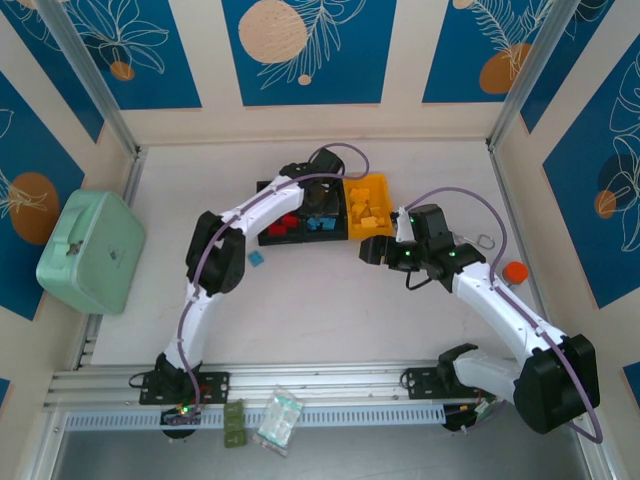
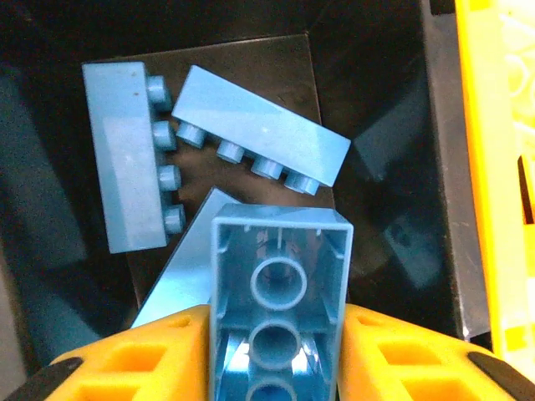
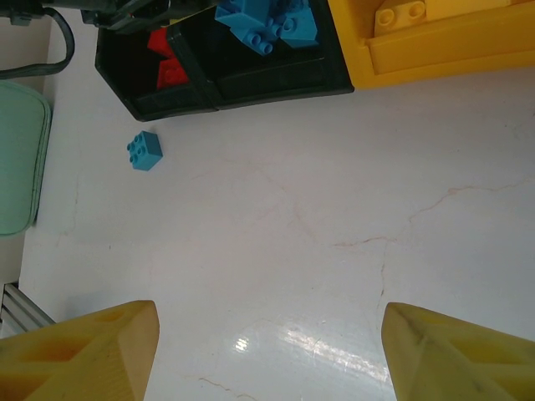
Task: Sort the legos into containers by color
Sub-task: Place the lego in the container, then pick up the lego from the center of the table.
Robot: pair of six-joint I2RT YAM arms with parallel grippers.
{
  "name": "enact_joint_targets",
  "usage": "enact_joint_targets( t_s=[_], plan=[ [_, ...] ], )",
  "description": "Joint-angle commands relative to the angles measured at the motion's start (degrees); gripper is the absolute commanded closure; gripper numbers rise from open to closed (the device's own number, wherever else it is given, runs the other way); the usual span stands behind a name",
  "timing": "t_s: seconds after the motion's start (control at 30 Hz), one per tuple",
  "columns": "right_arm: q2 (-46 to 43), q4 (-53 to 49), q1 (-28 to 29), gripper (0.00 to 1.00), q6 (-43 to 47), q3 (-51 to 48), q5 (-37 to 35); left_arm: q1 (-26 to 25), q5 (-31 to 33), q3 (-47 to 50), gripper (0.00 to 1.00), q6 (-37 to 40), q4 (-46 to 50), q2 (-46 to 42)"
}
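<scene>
1. Over the middle black bin [image 2: 372, 71], the left gripper [image 2: 280, 338] clamps an upended light-blue brick [image 2: 280, 251]; other blue bricks [image 2: 251, 134] lie at 12 o'clock.
2. Right gripper [image 3: 267, 351] hangs wide open and empty above the table [image 3: 334, 209], with a loose blue brick [image 3: 145, 150] at 10 o'clock.

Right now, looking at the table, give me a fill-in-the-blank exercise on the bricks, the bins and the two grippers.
1. The brick between the jaws of the left gripper is light ____.
2. The loose brick on the table lies closest to the black bin holding ____ bricks.
3. The jaws of the right gripper stand ____, with nothing between them.
4. The bin at the right end of the row is ____.
Missing words: blue; red; open; yellow.
</scene>
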State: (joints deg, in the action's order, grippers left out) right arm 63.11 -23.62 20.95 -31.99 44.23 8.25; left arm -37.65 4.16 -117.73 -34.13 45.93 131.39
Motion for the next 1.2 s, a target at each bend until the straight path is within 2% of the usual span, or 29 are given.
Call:
enact_joint_targets(
  t_s=[0.0, 0.17, 0.3, 0.5, 0.77, 1.0, 1.17],
  plan=[
    [-0.6, -0.5, -0.2, 0.29, -0.9, -0.9, 1.8, -0.3, -1.4, -2.0, 0.57, -0.5, 0.3, -0.1],
    [-0.1, 0.3, 0.0, 0.29, -1.5, -0.9, 2.3, -0.7, -0.8, -0.7, 0.53, 0.1, 0.1, -3.6],
    [0.7, 0.6, 1.0, 0.29, -1.4, 0.0, 2.1, -0.8, -1.0, 5.2, 0.52, 0.6, -2.3, -9.8],
    [3.0, 1.7, 4.9, 0.29, -0.1, 2.3, 1.7, -0.8, 2.4, 19.4, 0.49, 2.4, -4.4, -22.2],
    [7.2, 4.9, 10.3, 0.29, 0.8, 5.1, 1.3, -0.8, 10.4, 40.6, 0.48, 0.9, -7.6, -36.8],
    [7.8, 8.7, 15.4, 0.28, 1.0, 4.7, -0.5, -0.7, 15.2, 54.4, 0.43, -3.8, -11.1, -43.9],
    [9.3, 10.3, 17.4, 0.28, 0.5, 4.5, -0.2, -0.5, 15.5, 60.6, 0.41, -6.1, -14.7, -43.9]
  ],
)
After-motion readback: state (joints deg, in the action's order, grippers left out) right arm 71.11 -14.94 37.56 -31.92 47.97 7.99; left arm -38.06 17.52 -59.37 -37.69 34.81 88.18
